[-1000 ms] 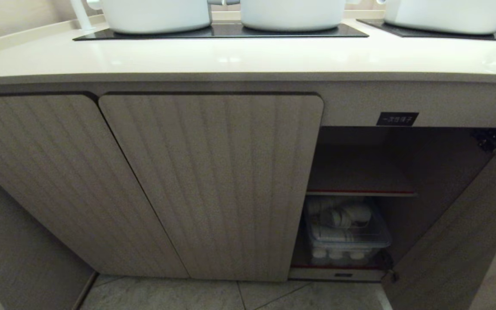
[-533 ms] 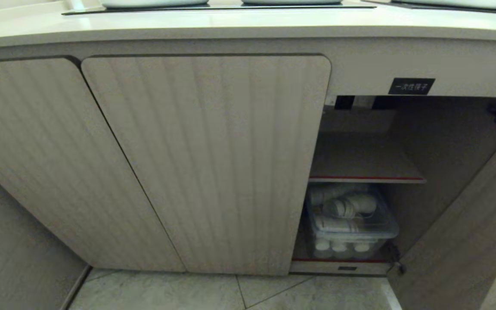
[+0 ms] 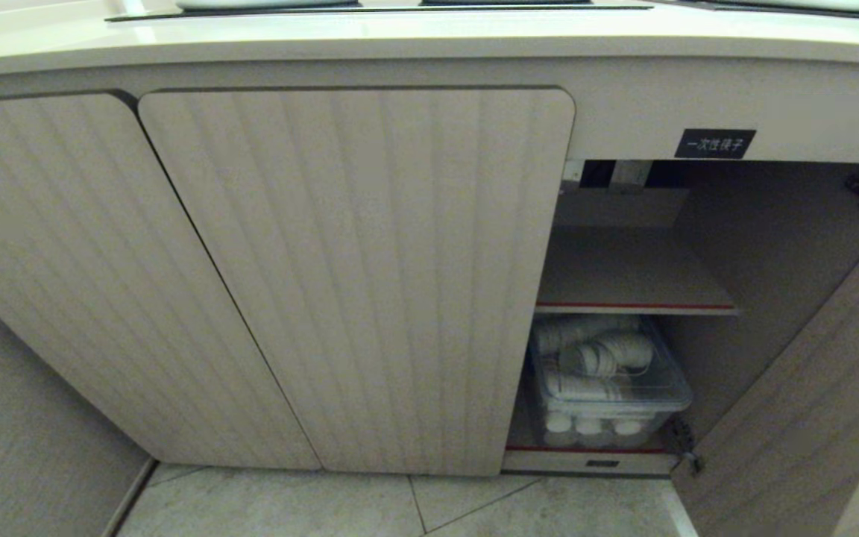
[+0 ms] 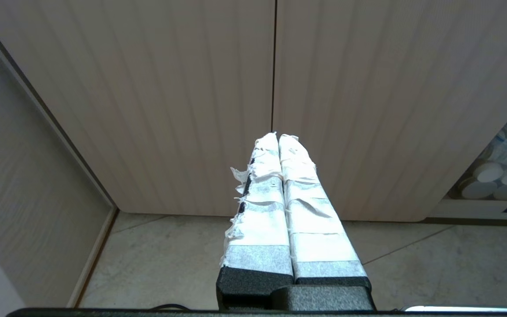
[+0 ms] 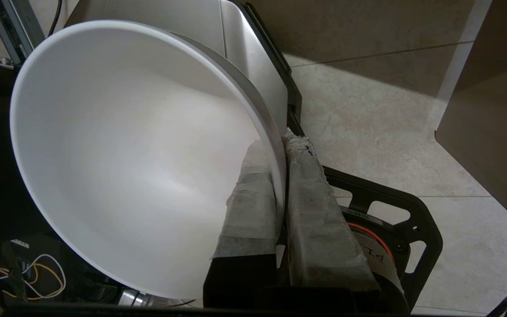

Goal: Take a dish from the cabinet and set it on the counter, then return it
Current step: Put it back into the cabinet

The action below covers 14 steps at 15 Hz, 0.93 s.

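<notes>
My right gripper (image 5: 280, 141) is shut on the rim of the dish (image 5: 126, 154), a plain white bowl held on edge beside my base, above the floor; one taped finger lies inside the bowl, the other outside. The cabinet (image 3: 355, 276) fills the head view, its right compartment open with a bare red-edged shelf (image 3: 634, 307). The counter (image 3: 400, 37) runs along the top. Neither arm shows in the head view. My left gripper (image 4: 277, 136) is shut and empty, parked low and pointing at the seam between two closed doors.
A clear bin of stacked white cups (image 3: 605, 377) sits under the shelf. The open door (image 3: 795, 418) stands at the right. A black label (image 3: 714, 143) hangs above the opening. Tiled floor (image 3: 414, 507) lies below.
The head view has sunk: the counter and pots slid up out of the picture and the open compartment shows more fully. The cabinet's contents have not moved.
</notes>
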Motion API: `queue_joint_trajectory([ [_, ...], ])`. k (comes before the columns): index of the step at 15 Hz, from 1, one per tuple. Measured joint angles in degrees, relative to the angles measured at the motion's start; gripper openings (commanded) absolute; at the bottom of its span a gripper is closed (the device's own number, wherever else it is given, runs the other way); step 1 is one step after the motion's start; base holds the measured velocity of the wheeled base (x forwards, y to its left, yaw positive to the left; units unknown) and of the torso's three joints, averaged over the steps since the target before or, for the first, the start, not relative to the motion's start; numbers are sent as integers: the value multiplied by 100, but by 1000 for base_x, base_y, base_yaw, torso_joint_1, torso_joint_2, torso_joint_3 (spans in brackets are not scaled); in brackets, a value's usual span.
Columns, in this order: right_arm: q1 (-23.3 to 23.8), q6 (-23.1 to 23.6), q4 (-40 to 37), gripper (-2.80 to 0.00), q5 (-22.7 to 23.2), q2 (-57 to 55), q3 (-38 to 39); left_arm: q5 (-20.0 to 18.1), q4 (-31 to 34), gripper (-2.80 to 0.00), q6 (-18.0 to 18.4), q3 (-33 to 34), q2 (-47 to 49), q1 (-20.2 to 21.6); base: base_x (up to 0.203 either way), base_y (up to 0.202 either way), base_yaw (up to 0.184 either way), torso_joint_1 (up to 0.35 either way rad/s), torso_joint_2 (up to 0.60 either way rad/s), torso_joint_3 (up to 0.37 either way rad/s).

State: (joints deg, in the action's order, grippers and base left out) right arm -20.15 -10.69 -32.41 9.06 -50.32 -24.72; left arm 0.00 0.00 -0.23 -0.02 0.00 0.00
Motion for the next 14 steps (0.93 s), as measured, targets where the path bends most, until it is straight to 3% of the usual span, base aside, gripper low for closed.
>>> queue_joint_trajectory([
  [14,-2,4,10,-280,-27,-34,-44,0,0,-280,-1,0,0,0,0,0,0,0,0,0],
])
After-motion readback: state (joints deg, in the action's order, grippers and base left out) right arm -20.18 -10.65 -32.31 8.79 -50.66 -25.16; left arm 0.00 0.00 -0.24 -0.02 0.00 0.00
